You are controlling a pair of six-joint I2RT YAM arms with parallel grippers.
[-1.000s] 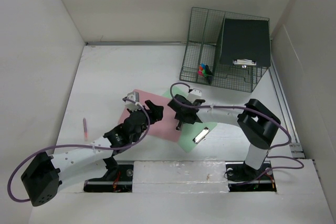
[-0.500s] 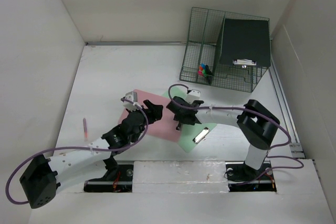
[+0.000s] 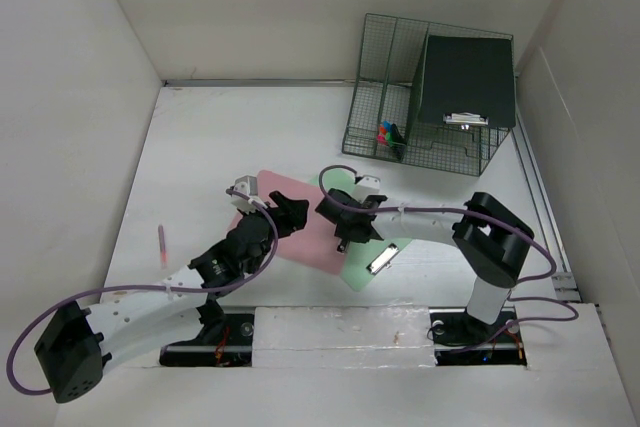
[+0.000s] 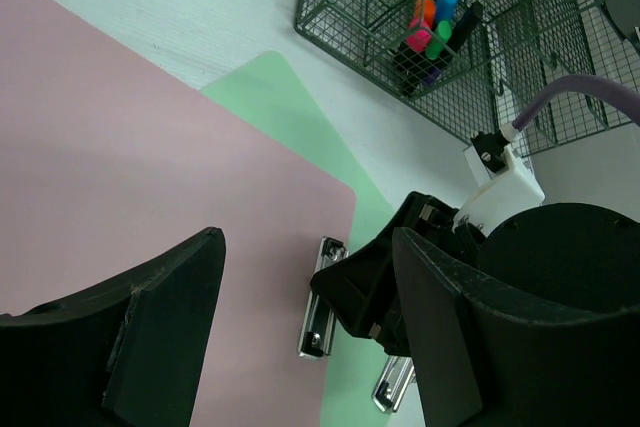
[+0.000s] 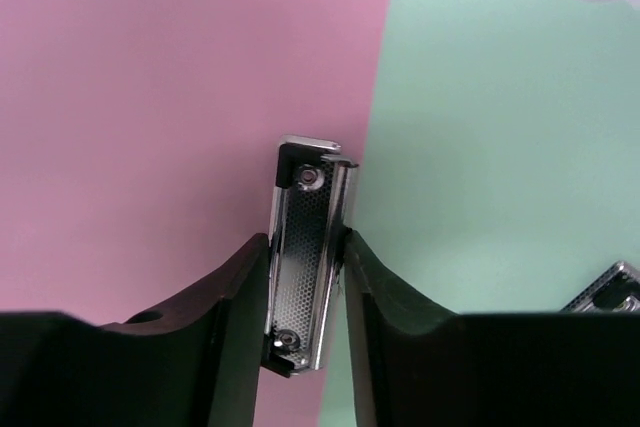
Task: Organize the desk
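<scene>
Operator: Desk [image 3: 200,147] status?

Tech: Desk fills the floor of the white enclosure. Pink board [image 3: 315,249] lies near its middle, overlapping green board [image 3: 355,262], whose corners show past the pink edges.

Operator: Right gripper [image 5: 305,259]?

Tech: Lowered onto the pink board's right edge. Its fingers [image 5: 225,297] stand narrow, one on each long side of the metal clip [image 5: 310,212] and touching it. Grip is on the clip. The clip lies flat along the seam between pink and green.

Operator: Left gripper [image 4: 308,247]?

Tech: Spread wide over the pink board, nothing between its fingers [image 4: 170,317]. In the top view it sits just left of the right gripper, the two heads close together but apart. It does not touch the board.

Operator: Other items?

Tech: Rack [image 3: 385,57] stands at the far right corner. Markers [image 3: 387,134] stand in its left front compartment; black board [image 3: 467,77] leans in the right one, clip end down. Green board's own clip [image 3: 383,260] shows at its near right edge. Pen [image 3: 161,244] lies alone at the desk's left, well apart from the boards.
</scene>
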